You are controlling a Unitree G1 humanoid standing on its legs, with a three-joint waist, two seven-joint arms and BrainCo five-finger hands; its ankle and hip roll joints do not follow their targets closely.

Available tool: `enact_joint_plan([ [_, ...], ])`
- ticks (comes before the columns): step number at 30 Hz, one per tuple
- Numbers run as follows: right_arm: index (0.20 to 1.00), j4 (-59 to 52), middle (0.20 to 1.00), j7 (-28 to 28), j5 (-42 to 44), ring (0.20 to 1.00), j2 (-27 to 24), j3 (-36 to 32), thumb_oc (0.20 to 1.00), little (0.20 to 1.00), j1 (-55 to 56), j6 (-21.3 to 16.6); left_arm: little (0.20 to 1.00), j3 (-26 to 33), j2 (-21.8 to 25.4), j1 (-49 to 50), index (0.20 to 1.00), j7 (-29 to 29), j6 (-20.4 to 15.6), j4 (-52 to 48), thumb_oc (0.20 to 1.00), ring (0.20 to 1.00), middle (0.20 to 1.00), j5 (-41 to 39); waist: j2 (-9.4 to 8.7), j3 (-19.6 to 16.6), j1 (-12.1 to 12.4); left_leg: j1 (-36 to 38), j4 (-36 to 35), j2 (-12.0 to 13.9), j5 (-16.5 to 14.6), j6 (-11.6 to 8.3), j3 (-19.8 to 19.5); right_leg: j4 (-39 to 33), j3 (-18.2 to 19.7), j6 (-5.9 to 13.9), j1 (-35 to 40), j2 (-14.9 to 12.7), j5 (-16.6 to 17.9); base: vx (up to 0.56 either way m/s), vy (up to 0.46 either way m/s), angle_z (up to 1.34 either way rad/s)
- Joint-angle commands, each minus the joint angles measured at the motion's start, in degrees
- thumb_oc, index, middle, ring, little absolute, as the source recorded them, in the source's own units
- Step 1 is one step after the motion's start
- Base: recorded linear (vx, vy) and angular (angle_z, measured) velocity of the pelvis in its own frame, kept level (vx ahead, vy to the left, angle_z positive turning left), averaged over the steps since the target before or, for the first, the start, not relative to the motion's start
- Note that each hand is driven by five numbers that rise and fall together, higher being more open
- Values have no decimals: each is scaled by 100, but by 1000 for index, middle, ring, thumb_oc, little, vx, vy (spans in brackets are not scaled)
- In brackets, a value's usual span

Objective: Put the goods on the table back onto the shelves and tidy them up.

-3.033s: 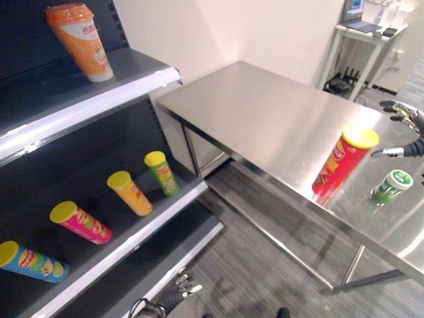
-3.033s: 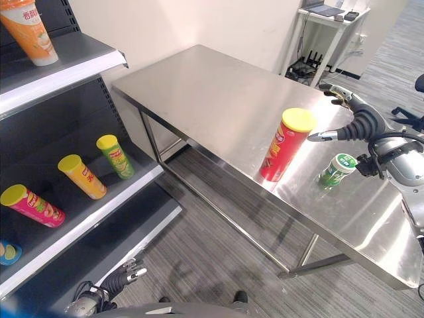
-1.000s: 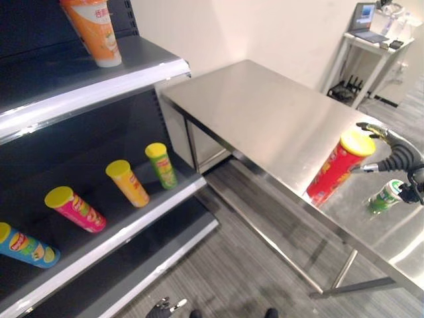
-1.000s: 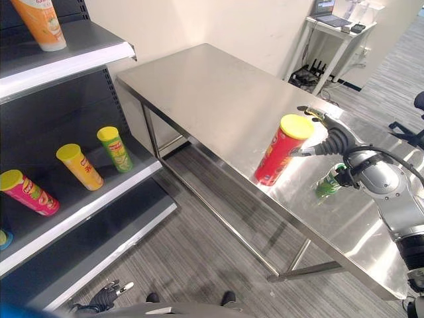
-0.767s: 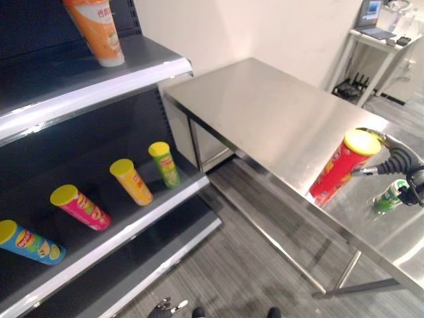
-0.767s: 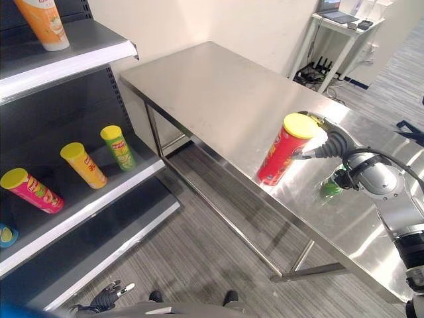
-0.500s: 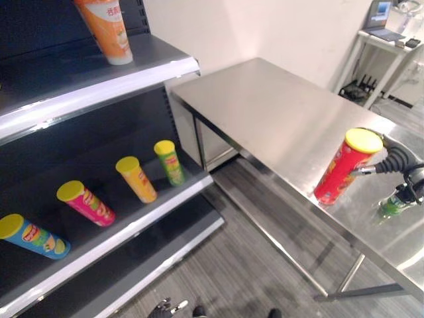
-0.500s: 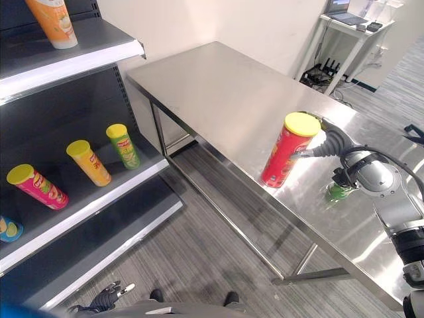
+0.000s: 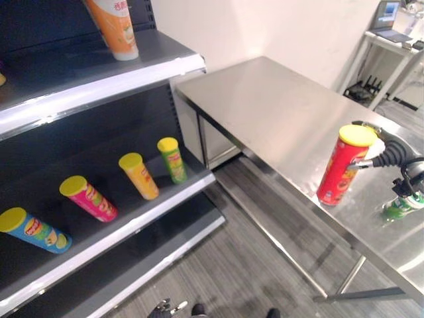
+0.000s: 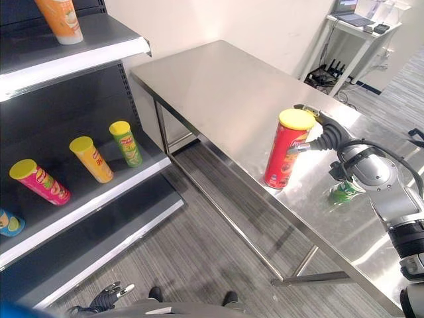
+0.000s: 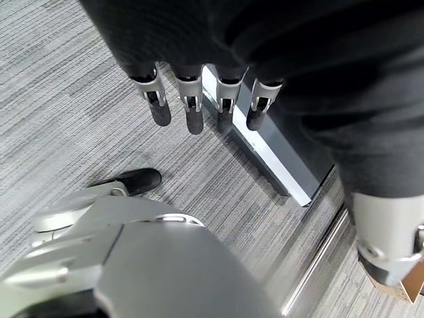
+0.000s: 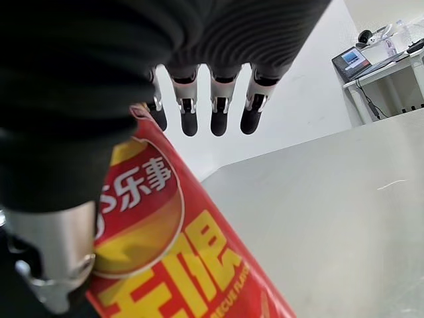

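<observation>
Red can [image 10: 287, 149] w/ yellow lid is standing upright on the steel worktop [image 10: 218, 86], near its front edge. R hand [image 10: 322, 136] is sitting just beside the can's top, fingers [image 12: 187, 106] straight and relaxed past the can, thumb on the near side; not clamping it. Green cup [image 10: 344, 191] is standing on the worktop just right of the can, partly behind the R arm.

L hand [image 11: 199, 99] is hanging low over the grey carpet [image 10: 199, 252], fingers straight, holding nothing.

Shelves [image 9: 112, 73] are standing left of the worktop: orange cup [image 9: 118, 26] upright on the upper shelf; on the lower shelf four cans are standing in a row, green [image 9: 172, 159], yellow [image 9: 139, 175], pink [image 9: 87, 197], blue [image 9: 33, 230], all yellow-lidded.

Far corner past the worktop: white side table [image 10: 351, 30] w/ laptop [image 10: 348, 8] against a pale wall [image 10: 232, 20].
</observation>
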Motion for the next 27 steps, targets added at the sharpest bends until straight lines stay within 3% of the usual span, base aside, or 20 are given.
enact_joint_plan([
  [1,1000,-224,1000,-201,261,1000,-181,-57,1000,1000,-412,-209,1000,-218,38,-407,1000,30,-159,195,1000,1000,1000,-243,-35,-71,200,89,114,452,-119,-436,-209,100,62,333,251,-377,-223,0,0,0],
  [19,1000,-811,1000,-301,51,1000,-228,-705,1000,1000,175,-243,1000,-76,14,-503,1000,67,-152,356,1000,1000,1000,-118,-14,-75,30,189,109,449,-178,-403,-96,100,170,345,223,-390,-217,0,0,0],
  [27,1000,-848,1000,-167,140,1000,-237,-467,1000,1000,59,-251,1000,-107,21,-504,1000,58,-155,377,1000,1000,1000,-91,-39,-79,53,213,107,445,-193,-397,-83,97,176,346,223,-387,-213,-1,0,-2],
])
